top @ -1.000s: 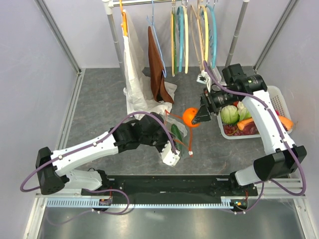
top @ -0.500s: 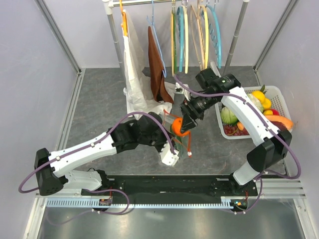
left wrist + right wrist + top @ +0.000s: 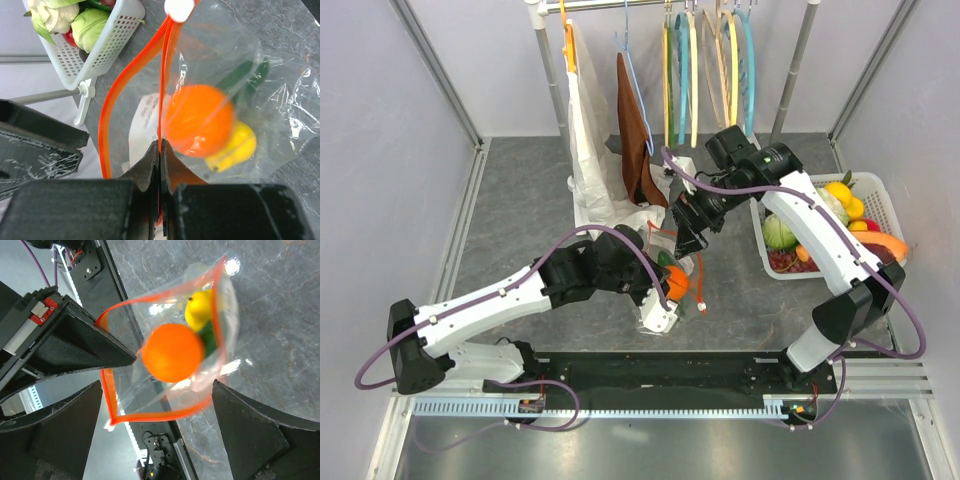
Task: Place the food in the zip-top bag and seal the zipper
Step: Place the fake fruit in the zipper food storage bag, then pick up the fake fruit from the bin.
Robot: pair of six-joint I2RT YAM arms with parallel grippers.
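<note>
Top view: you see the right gripper (image 3: 687, 238) poised over the zip-top bag (image 3: 682, 262) at mid-surface (image 3: 520, 210), and the left gripper (image 3: 658, 312) at the bag's near edge.

Left wrist view: the jaws are clamped on the zipper (image 3: 163, 80). The orange (image 3: 197, 120), cucumber (image 3: 244, 80) and yellow fruit (image 3: 236, 147) show inside the bag.

Right wrist view: the jaws are spread wide and hold nothing.

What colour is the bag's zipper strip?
Orange-red; the zipper shows best in the left wrist view.
</note>
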